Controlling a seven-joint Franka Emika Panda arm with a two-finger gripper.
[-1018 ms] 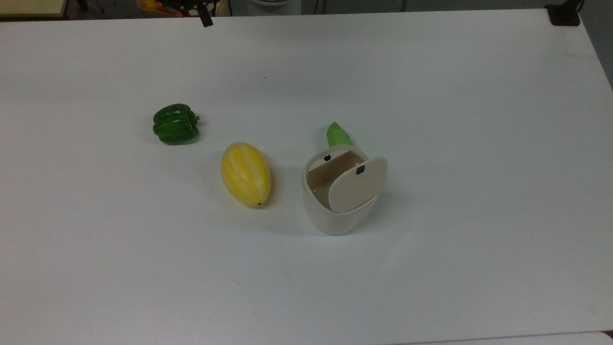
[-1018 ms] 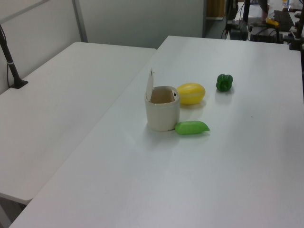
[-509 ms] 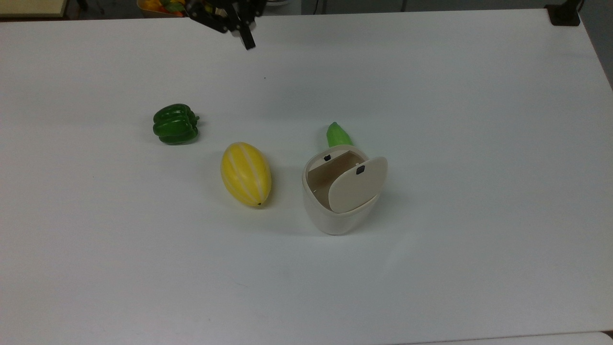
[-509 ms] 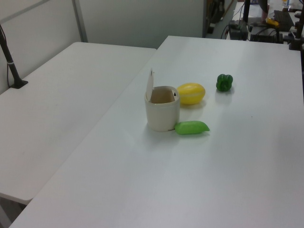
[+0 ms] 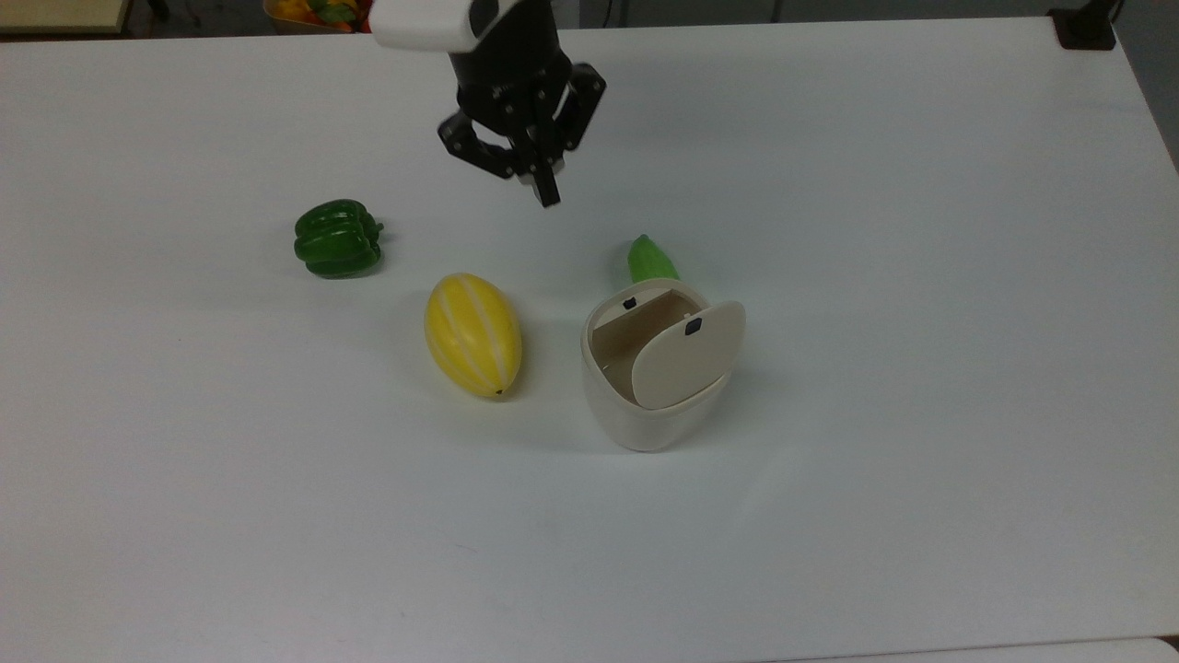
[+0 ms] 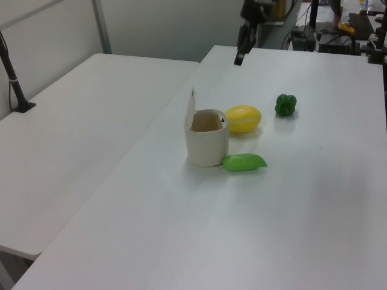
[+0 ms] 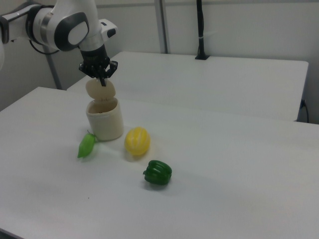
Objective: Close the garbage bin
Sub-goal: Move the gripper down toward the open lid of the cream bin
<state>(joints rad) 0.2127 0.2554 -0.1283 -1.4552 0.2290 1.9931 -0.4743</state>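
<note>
Hovering gripper (image 5: pixel 547 191) (fingers together) above table, garbage bin (image 5: pixel 645 410) lid upright

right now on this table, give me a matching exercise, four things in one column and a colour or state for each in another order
Things:
1. bin
2. pepper
3. melon
4. gripper

Colour or state:
A. yellow with pale stripes, lying on its side
B. black, in the air above the table
C. cream, lid standing open
D. dark green, apart from the rest

Pairs: 1-C, 2-D, 3-A, 4-B
</note>
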